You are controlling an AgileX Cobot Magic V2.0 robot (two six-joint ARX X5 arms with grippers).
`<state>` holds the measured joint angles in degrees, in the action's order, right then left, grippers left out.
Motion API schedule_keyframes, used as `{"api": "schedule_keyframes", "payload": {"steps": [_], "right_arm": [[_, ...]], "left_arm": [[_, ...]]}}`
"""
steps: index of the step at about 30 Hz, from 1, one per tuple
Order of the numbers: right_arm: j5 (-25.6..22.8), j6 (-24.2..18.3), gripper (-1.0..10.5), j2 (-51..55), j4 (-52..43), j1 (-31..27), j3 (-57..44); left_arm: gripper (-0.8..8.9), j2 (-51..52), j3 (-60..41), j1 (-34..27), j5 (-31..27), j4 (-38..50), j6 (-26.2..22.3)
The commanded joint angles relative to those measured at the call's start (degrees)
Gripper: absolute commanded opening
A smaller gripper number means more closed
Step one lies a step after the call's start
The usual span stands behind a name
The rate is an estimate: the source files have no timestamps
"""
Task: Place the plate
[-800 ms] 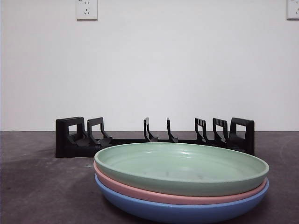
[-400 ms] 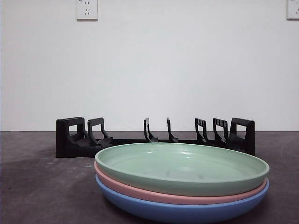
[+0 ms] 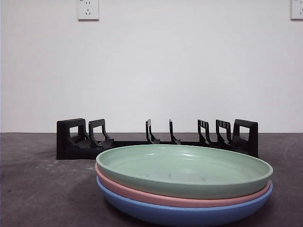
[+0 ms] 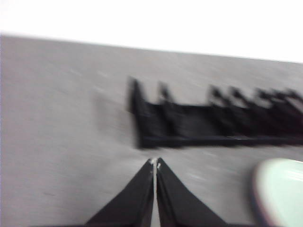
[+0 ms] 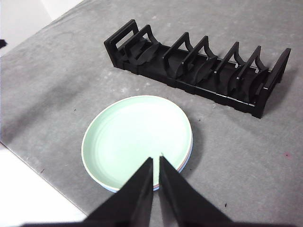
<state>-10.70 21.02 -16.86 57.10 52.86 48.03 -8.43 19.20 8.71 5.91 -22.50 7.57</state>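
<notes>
A green plate (image 3: 183,169) tops a stack, with a pink plate (image 3: 142,193) under it and a blue plate (image 3: 156,212) at the bottom, near the table's front. The black slotted rack (image 3: 156,138) stands behind them with nothing in it. My right gripper (image 5: 156,161) hovers high above the green plate (image 5: 137,141), jaws shut and holding nothing. My left gripper (image 4: 155,163), shut and holding nothing, is over bare table beside one end of the rack (image 4: 213,124). Its picture is blurred and shows the rack and only part of the green plate. Neither arm shows in the front view.
The grey table (image 5: 246,151) has an edge close to the plates (image 5: 42,175). Behind the rack is a white wall with an outlet (image 3: 87,9).
</notes>
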Motion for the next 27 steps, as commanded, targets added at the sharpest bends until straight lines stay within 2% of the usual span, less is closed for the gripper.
{"api": "schedule_keyframes", "payload": {"steps": [1,9,12,27], "right_arm": [[-0.2,-0.46,0.2,-0.2,-0.52,0.52,0.31],[-0.2,-0.46,0.2,-0.2,-0.52,0.52,0.31],[-0.2,-0.46,0.2,-0.2,-0.55,0.52,0.31],[-0.2,-0.46,0.2,-0.2,-0.52,0.52,0.31]], "left_arm": [[0.06,3.67,-8.2,-4.52,0.02,6.71,-5.38],[0.06,8.24,-17.51,-9.66,0.0,9.09,-5.4],[0.06,8.24,-18.51,-9.99,-0.2,11.96,-6.43],[0.06,8.24,-18.49,-10.25,-0.35,12.04,-7.08]]}}
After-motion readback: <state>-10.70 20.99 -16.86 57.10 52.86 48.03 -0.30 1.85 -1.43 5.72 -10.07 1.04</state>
